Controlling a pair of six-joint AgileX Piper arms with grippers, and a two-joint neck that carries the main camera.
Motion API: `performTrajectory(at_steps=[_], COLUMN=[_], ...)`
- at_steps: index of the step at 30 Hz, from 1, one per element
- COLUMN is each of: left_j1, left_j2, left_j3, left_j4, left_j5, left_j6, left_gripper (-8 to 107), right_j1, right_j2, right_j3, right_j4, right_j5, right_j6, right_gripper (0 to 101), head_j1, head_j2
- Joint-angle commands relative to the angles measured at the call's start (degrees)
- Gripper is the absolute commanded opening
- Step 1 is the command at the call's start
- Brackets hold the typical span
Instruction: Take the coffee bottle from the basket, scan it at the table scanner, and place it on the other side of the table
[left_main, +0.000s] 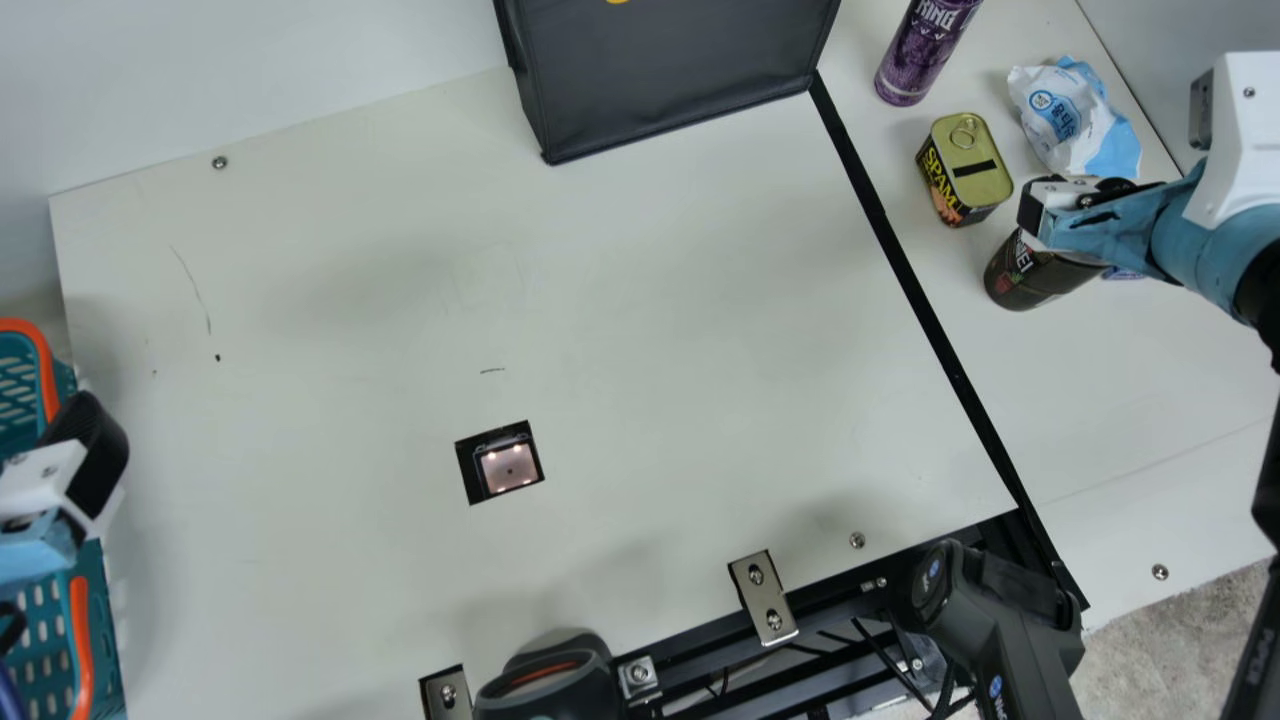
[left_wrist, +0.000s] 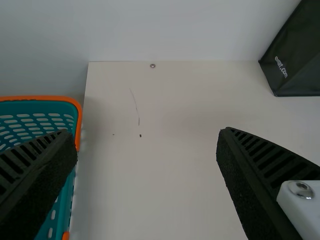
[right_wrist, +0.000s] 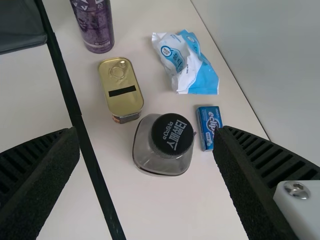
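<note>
The coffee bottle (left_main: 1030, 272) stands on the table's right side, past the black strip, partly covered by my right gripper (left_main: 1075, 205) above it. In the right wrist view its black cap (right_wrist: 172, 134) and clear shoulder (right_wrist: 155, 159) show from above, between the spread fingers of my right gripper (right_wrist: 146, 131), which is open and apart from it. My left gripper (left_main: 88, 455) hangs over the teal basket (left_main: 90, 590) at the left edge; in its wrist view the left gripper (left_wrist: 147, 132) is open and holds nothing. The table scanner (left_main: 510, 468) is set in the tabletop.
Near the bottle are a can of meat (left_main: 965, 170), a purple bottle (left_main: 922, 50), a blue-white packet (left_main: 1075, 115) and a small blue box (right_wrist: 209, 126). A black bag (left_main: 675, 70) stands at the back; handheld scanners (left_main: 555, 680) line the front edge.
</note>
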Motion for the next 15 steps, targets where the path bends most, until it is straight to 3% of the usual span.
performTrajectory(at_steps=[1, 7, 9, 15], left_j1=[0.0, 0.0, 0.0, 0.7], left_j2=[0.0, 0.0, 0.0, -1.7], left_j3=[0.0, 0.0, 0.0, -3.6], left_j4=[0.0, 0.0, 0.0, 1.9], left_j5=[0.0, 0.0, 0.0, 6.0], left_j6=[0.0, 0.0, 0.0, -0.9], left_gripper=[90, 90, 90, 90], right_j1=[2.1, 8.9, 7.7, 14.5], right_j2=[-1.1, -4.2, -4.1, -5.8], right_j3=[-0.3, -1.5, -1.5, -3.9], right_j4=[-1.7, -4.9, -4.9, -6.3], right_j5=[1.2, 4.4, 4.3, 7.3], right_j6=[2.0, 6.6, 6.3, 9.7], right_gripper=[95, 95, 95, 95], head_j1=[-1.7, -1.7, -1.7, -1.7], head_j2=[-0.1, -0.1, -0.1, 7.9])
